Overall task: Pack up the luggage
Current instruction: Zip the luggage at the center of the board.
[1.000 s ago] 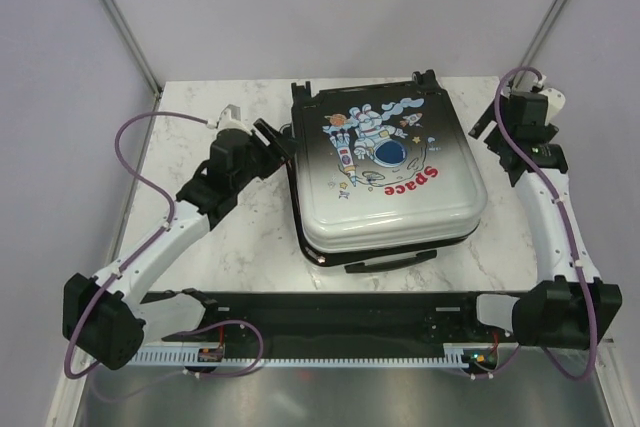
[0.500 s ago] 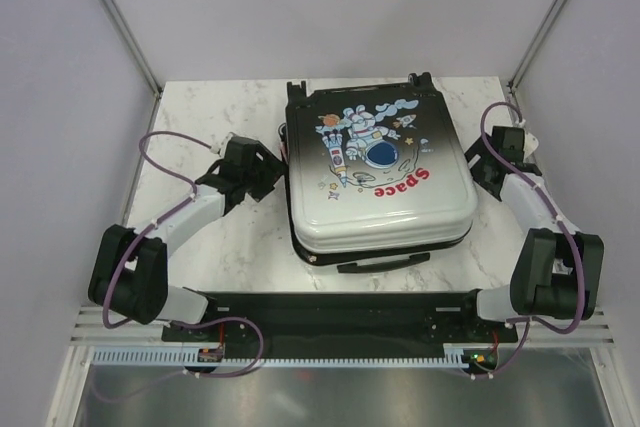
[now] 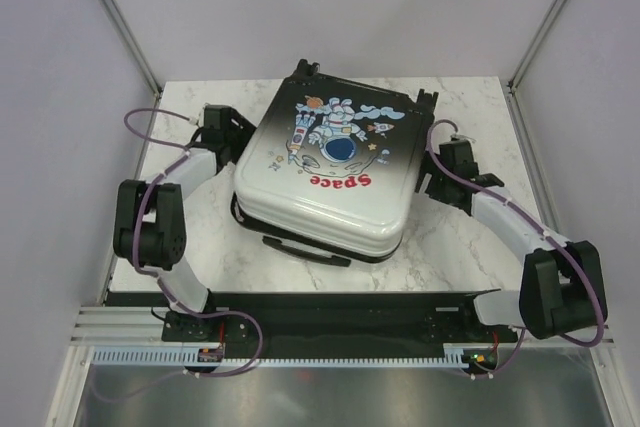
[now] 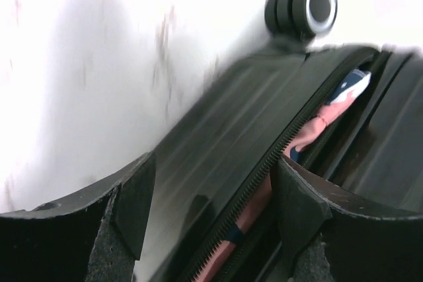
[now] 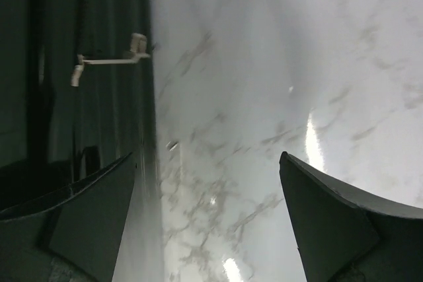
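Luggage w/ pink cloth inside

A white marble-patterned table sits inside a booth with plain pale lilac walls, slim metal posts rising at its far corners and a grey steel ledge along the near edge.

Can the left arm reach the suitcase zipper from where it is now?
Likely yes: the open left pincer is right at the suitcase side, with the zipper between its fingers and nothing blocking.
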Robot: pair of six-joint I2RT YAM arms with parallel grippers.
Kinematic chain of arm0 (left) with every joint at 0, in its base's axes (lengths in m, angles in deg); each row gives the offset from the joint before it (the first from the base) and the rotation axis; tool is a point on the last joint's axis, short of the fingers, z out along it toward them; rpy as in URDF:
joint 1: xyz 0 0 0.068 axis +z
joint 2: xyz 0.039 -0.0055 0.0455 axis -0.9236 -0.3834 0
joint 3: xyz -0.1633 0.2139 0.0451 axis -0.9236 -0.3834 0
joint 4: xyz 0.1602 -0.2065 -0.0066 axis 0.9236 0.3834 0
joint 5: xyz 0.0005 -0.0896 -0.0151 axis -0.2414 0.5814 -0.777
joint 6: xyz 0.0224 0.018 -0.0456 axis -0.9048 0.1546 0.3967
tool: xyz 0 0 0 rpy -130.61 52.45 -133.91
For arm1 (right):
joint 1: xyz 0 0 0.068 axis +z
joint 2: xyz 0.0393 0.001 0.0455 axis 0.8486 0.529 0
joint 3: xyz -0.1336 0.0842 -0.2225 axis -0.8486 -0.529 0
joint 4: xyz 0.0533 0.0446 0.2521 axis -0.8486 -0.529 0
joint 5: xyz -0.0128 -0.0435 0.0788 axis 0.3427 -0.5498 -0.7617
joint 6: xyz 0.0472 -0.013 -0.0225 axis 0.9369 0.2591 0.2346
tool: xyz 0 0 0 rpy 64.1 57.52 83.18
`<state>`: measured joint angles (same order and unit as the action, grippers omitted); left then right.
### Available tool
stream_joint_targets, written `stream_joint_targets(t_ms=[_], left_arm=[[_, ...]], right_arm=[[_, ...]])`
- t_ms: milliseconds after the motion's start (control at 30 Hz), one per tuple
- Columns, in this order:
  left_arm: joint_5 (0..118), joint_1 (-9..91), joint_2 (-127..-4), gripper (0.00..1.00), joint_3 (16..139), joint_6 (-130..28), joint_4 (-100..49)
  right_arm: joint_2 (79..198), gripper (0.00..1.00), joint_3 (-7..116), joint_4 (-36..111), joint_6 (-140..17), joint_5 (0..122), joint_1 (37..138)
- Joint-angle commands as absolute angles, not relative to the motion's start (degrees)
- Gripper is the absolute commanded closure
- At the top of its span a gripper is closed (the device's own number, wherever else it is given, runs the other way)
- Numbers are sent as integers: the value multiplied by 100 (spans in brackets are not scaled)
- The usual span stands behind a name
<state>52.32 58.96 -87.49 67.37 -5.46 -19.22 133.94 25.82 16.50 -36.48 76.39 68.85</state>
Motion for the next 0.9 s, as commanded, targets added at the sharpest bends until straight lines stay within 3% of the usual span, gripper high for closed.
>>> stream_joint_targets(t_ms=[0,200,500,667,867], left_arm=[[6130,5918,-9104,25,7545,-1601,-2147],[6517,6165,-9685,25,8740,-2384,-2085],[4673,6728,-8958,24,9998,-2595,-759],[4285,6737,-8105,24,9701,-2658,-337],[4144,6728,-6252,25,7927,-2289,-161]], right_arm=[[13504,4,2180,1441,-3990,5928,8325],[13478,4,2310,1680,-4034,5875,9391],[12064,2,4084,-1375,-4868,7842,9243],[12263,2,5649,-1477,-5475,7924,8348],[13711,2,6827,51,-5933,7160,7337]])
